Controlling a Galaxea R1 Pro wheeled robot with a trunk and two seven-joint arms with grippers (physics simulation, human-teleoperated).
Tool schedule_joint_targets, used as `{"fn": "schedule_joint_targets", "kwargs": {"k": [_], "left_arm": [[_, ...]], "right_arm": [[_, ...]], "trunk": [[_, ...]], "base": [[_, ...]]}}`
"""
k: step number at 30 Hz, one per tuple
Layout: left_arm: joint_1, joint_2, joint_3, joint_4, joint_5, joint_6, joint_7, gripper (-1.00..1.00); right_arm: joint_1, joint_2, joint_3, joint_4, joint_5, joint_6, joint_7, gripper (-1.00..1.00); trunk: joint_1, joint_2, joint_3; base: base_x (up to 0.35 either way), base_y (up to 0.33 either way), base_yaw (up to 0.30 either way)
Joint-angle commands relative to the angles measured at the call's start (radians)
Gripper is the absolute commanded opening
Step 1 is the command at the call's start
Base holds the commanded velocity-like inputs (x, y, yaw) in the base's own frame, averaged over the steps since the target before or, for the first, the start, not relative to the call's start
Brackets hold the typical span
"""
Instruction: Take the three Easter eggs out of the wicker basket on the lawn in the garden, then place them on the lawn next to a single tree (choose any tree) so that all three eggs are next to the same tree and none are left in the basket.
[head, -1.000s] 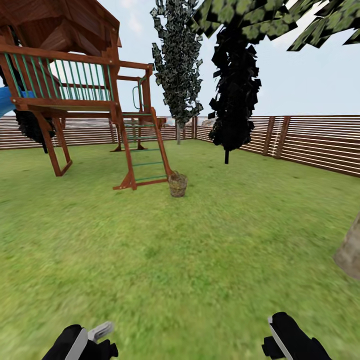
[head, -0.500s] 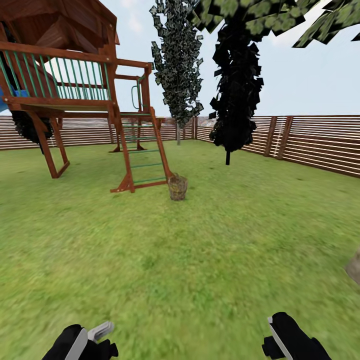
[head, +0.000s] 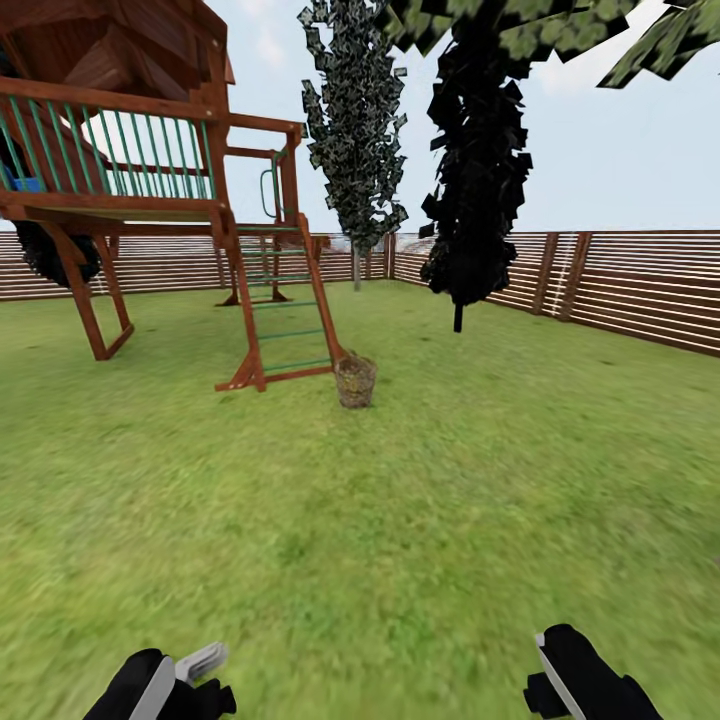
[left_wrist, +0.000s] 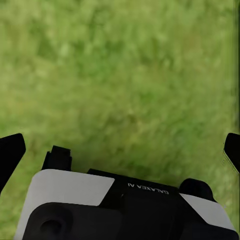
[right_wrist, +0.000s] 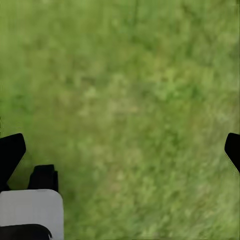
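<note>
**Approach to the basket: nothing yet in hand**

We find the wicker basket standing upright on the lawn, just beside the foot of the ladder of the wooden play structure, and well ahead of us. Its contents are too small to make out, so we cannot confirm the eggs inside. Two narrow dark columnar trees stand farther back near the slatted fence; light green leaves overhang the upper edge of the head view (their trunk is not visible).

The left gripper is spread wide, its fingertips at the two edges of the wrist view with bare grass between them. The right gripper is likewise wide and holds nothing. Both arms hang low over the grass.

We judge the step in hand to be the drive toward the basket; no egg has been lifted. The next move calls for closing the distance, stopping within arm's reach, then tilting the view down into the basket's mouth before committing a gripper.
</note>
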Motion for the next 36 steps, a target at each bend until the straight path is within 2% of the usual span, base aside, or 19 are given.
{"fn": "schedule_joint_targets", "kwargs": {"k": [1, 28, 36], "left_arm": [[0.000, 0.000, 0.001, -0.001, 0.011, 0.004, 0.009, 1.00], [0.000, 0.000, 0.000, -0.001, 0.010, 0.004, 0.009, 1.00], [0.000, 0.001, 0.000, -0.001, 0.011, 0.004, 0.008, 1.00]], "right_arm": [[-0.001, -0.001, 0.006, -0.001, 0.003, 0.006, 0.000, 1.00], [-0.001, -0.001, 0.006, -0.001, 0.003, 0.004, -0.001, 1.00], [-0.001, -0.001, 0.006, -0.001, 0.003, 0.004, -0.001, 1.00]], "trunk": [[0.001, -0.001, -0.001], [0.001, -0.001, -0.001], [0.001, -0.001, -0.001]], "base": [[0.350, 0.000, 0.000], [0.350, 0.000, 0.000], [0.350, 0.000, 0.164]]}}
